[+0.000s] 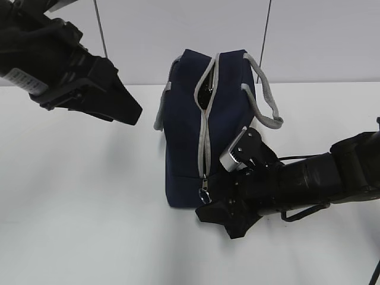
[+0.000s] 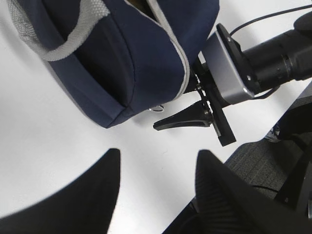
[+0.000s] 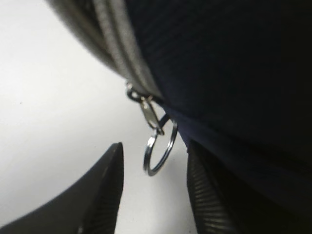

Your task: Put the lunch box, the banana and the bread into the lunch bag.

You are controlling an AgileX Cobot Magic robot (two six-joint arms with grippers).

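Note:
The navy lunch bag (image 1: 222,119) stands on the white table, its grey zipper (image 1: 205,136) mostly closed, a short gap open at the far end. Its metal ring pull (image 3: 160,150) hangs at the near end, also in the exterior view (image 1: 205,191). My right gripper (image 3: 155,161) is open, its fingers on either side of the ring, not touching it; it also shows in the exterior view (image 1: 217,214). My left gripper (image 2: 157,161) is open and empty, raised above the table left of the bag (image 2: 131,63). The lunch box, banana and bread are out of view.
The bag's grey webbing handles (image 1: 265,95) hang to the left and right sides. The right arm's wrist camera block (image 2: 226,68) lies close against the bag's end. The white table (image 1: 89,208) extends to the left and front.

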